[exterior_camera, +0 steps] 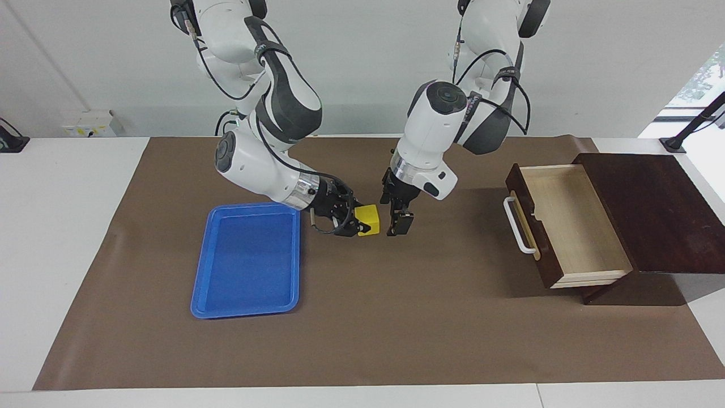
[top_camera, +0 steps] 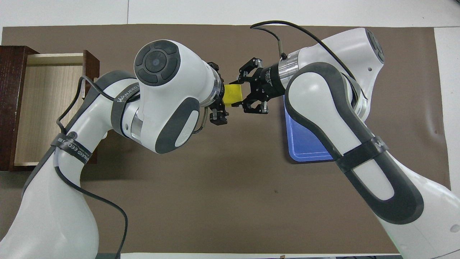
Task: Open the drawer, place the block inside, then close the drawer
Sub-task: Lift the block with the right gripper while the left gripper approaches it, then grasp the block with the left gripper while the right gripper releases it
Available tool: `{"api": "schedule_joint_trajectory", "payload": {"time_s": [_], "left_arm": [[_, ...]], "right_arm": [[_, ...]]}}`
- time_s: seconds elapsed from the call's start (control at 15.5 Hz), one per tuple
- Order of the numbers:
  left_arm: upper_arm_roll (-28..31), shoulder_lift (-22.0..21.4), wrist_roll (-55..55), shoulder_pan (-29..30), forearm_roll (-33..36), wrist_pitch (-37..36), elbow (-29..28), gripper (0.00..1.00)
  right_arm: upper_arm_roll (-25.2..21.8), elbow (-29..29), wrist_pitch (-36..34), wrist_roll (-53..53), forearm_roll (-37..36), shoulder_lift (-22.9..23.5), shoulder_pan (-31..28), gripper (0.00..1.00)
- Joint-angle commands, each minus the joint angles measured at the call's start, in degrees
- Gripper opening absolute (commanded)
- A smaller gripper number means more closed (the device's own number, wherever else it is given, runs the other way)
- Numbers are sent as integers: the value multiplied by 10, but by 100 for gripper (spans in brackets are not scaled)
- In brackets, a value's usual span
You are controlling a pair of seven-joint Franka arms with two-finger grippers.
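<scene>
Facing view: right gripper [exterior_camera: 355, 222] is clamping the block [exterior_camera: 369, 219] above the mat [exterior_camera: 396, 317]; left gripper [exterior_camera: 398, 220], apparently parted, is hovering just beside; drawer [exterior_camera: 572, 226] is standing open.

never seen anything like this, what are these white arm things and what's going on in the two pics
These are two robot arms with two-finger grippers, at a table covered by a brown mat. One picture looks at them from across the table; the other looks down from above their own end.

The right gripper holds a yellow block in the air over the mat, beside a blue tray. The left gripper hangs right next to the block, perhaps about to take it. At the left arm's end of the table a wooden drawer stands open and empty.
</scene>
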Motion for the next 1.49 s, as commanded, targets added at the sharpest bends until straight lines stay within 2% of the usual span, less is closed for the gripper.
{"api": "schedule_joint_trajectory", "payload": {"time_s": [0.0,0.39,0.45,0.71,0.78,1.23,1.29,1.42], "left_arm": [[7,-3,-20,-17,5,16,-8,100],[8,-4,-27,-16,5,8,-14,98],[8,-5,-30,-16,5,12,-16,93],[9,-7,-38,-15,5,14,-20,13],[9,-7,-38,-15,5,14,-20,0],[9,-7,-35,-9,6,12,-16,0],[9,-7,-32,-9,6,12,-16,0],[9,-7,-30,-9,6,9,-15,0]], "right_arm": [[0,1,-1,8,10,0,0,0],[0,1,-2,8,10,0,-2,0],[0,2,-3,8,10,0,-2,0],[0,2,-5,8,10,0,-4,0],[0,2,-5,8,10,0,-4,0],[1,3,-8,12,13,0,-6,0],[0,2,-7,15,13,0,-5,99],[0,3,-8,19,13,0,-8,100]]}}
